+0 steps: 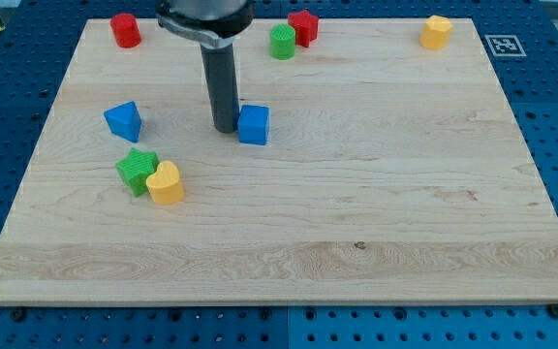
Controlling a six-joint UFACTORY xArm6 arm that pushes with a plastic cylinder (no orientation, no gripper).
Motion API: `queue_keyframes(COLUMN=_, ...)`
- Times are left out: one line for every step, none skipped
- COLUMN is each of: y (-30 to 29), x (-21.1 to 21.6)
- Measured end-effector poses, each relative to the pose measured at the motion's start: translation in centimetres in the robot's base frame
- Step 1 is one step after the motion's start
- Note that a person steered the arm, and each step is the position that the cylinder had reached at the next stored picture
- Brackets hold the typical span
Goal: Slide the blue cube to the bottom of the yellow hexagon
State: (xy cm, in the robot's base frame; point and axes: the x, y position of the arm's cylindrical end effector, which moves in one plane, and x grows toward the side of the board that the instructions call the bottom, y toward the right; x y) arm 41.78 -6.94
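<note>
The blue cube (254, 125) sits on the wooden board, left of centre. My tip (225, 129) stands just to the view's left of it, touching or nearly touching its left face. The yellow hexagon (436, 32) is far off at the view's top right corner of the board. The dark rod rises from the tip to the arm's head at the view's top.
A blue wedge-like block (123, 120) lies at the left. A green star (138, 171) touches a yellow heart (165, 183) below it. A red cylinder (125, 30) is at top left. A green cylinder (282, 42) and a red block (304, 26) sit at top centre.
</note>
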Motion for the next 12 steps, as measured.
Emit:
queue_keyframes(y=1.5, x=1.0)
queue_keyframes(y=4.3, x=0.7)
queue_keyframes(y=6.7, x=-0.4)
queue_keyframes(y=7.9, x=-2.1)
queue_keyframes(y=10.5, x=-3.0)
queue_keyframes(y=14.2, x=-3.0)
queue_keyframes(y=17.2, x=-3.6)
queue_keyframes(y=18.9, x=-4.3)
queue_keyframes(y=21.6, x=-4.3)
queue_keyframes(y=23.9, x=-4.2)
queue_keyframes(y=24.6, x=-4.3)
queue_keyframes(y=23.1, x=-4.3)
